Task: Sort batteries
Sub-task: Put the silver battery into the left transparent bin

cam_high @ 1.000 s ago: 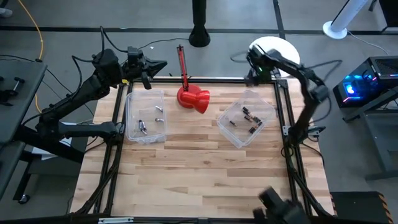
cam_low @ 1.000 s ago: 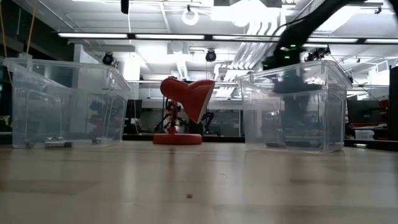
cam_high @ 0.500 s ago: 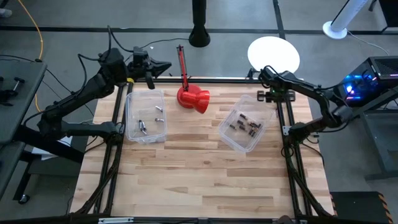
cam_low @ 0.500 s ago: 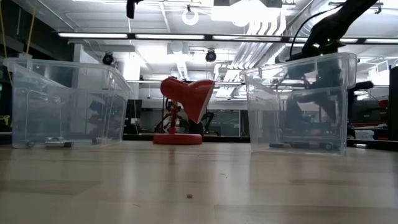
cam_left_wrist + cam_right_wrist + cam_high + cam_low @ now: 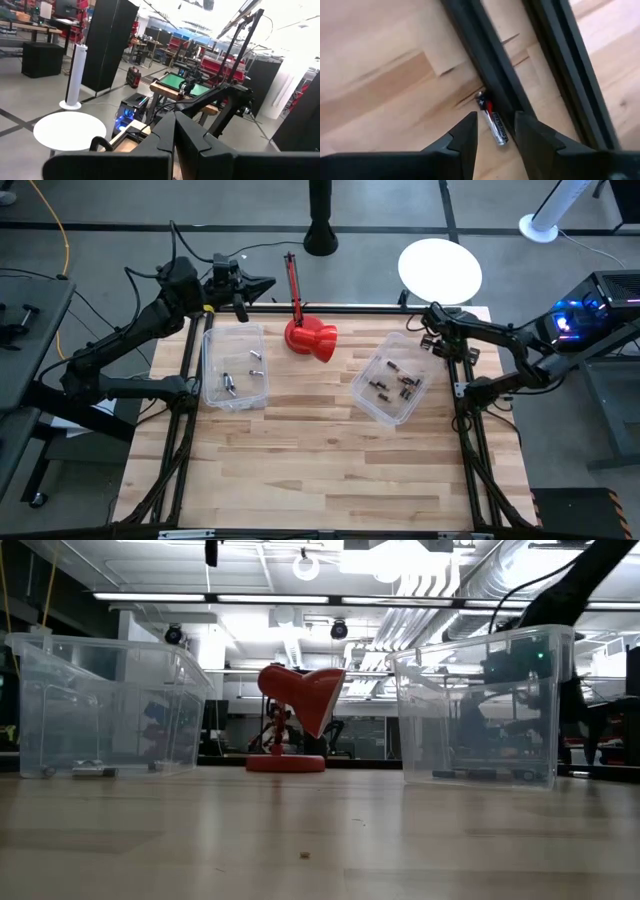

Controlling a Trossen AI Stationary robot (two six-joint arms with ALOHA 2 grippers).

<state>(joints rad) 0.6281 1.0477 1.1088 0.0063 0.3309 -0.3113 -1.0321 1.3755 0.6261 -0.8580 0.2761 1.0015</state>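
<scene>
Small dark and silvery batteries lie on the floors of two clear bins, the left bin (image 5: 236,366) and the right bin (image 5: 396,377). One more battery (image 5: 496,129) lies on the wood against a dark frame rail (image 5: 490,75), with its red-marked end toward the rail. My right gripper (image 5: 495,116) is open and hangs over that battery, one finger on either side, touching nothing. In the high view my right gripper (image 5: 433,343) is at the table's right edge, beside the right bin. My left gripper (image 5: 174,131) is shut and held level over the far-left corner (image 5: 250,286).
A red desk lamp with a jointed arm stands at the far edge between the bins. Dark frame rails (image 5: 462,380) run along the table's sides. Bare wood (image 5: 320,460) fills the near half. A white round base (image 5: 440,268) sits on the floor beyond the table.
My right arm has swung from above the far-right corner down and toward the near edge, and now sits low beside the right rail. The right bin has shifted slightly on the table. The left arm has barely moved.
</scene>
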